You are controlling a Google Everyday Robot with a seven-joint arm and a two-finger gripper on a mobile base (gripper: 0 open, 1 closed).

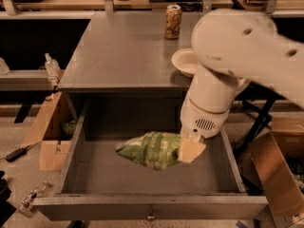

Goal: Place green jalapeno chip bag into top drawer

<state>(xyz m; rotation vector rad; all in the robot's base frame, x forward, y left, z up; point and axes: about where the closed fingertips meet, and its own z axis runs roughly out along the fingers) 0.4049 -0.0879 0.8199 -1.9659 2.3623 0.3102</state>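
The green jalapeno chip bag point(149, 149) hangs inside the open top drawer point(71, 156), over the middle of its floor. My gripper point(190, 148) is shut on the bag's right end, with its tan finger point(191, 150) showing in front. The white arm point(228, 56) reaches down from the upper right into the drawer. I cannot tell whether the bag touches the drawer floor. The drawer's front panel carries a small knob point(150, 217).
A tan drink can point(173, 21) stands at the back of the grey cabinet top point(118, 51). A white bowl point(184, 61) sits at its right, partly hidden by the arm. Cardboard boxes stand on the floor at left point(47, 137) and right point(278, 175).
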